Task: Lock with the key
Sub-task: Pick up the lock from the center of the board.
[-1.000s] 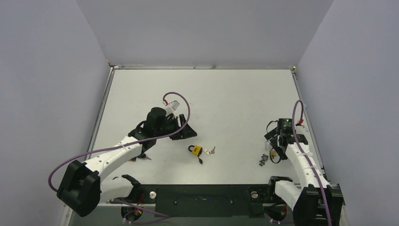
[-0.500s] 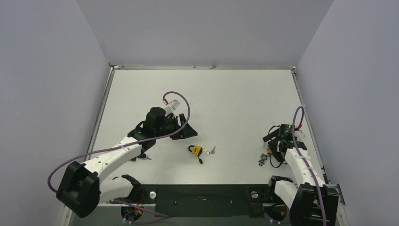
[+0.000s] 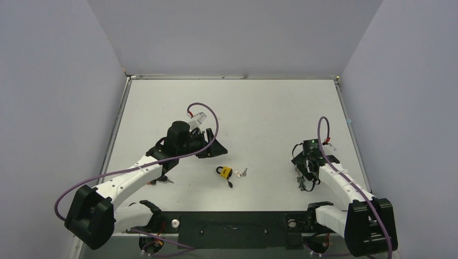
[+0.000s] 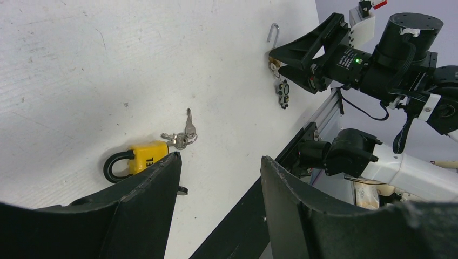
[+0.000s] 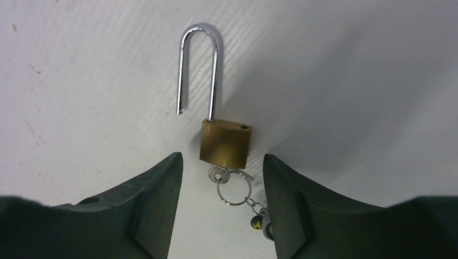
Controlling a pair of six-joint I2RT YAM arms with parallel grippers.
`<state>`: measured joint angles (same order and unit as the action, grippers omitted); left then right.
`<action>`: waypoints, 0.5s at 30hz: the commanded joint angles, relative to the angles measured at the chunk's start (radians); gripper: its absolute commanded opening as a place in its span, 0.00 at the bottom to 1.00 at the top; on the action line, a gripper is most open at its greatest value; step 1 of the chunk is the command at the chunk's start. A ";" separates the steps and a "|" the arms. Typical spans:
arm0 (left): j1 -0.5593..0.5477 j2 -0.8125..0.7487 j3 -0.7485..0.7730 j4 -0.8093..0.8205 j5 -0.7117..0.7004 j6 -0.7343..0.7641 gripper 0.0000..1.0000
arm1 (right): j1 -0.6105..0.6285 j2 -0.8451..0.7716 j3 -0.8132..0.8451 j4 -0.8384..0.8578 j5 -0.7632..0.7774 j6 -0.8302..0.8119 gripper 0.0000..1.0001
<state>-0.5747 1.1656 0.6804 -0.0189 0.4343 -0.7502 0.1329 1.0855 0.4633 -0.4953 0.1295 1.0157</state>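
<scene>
A brass padlock (image 5: 226, 143) lies on the table with its silver shackle (image 5: 197, 65) swung open. A key (image 5: 219, 174) on a ring sits in its bottom. My right gripper (image 5: 221, 156) is open and hangs just above it, one finger on each side of the body; in the top view the right gripper (image 3: 303, 172) covers most of it. A yellow padlock (image 3: 224, 172) with a black shackle and loose keys (image 3: 241, 172) lies mid-table. My left gripper (image 3: 216, 148) is open and empty up and left of it; the left wrist view shows the yellow padlock (image 4: 143, 156) by the left fingertip.
A small black ring (image 4: 182, 190) lies beside the yellow padlock. The black base rail (image 3: 232, 226) runs along the near edge. Grey walls close in the table (image 3: 259, 108) on three sides. A keychain charm (image 5: 258, 222) trails from the brass padlock's key ring.
My right arm has moved slightly left, bringing its gripper over the brass padlock. My left gripper has hardly moved. The brass padlock has shifted left; the yellow one lies where it was.
</scene>
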 commanded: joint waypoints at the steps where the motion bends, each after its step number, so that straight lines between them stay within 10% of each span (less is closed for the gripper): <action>1: 0.000 -0.009 0.050 0.025 0.016 -0.005 0.53 | 0.003 0.019 0.044 -0.083 0.122 0.043 0.53; 15: 0.000 -0.012 0.058 0.021 0.002 -0.007 0.53 | 0.036 0.160 0.144 -0.094 0.158 0.043 0.42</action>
<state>-0.5747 1.1656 0.6876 -0.0223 0.4343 -0.7551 0.1417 1.2304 0.5762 -0.5804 0.2432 1.0588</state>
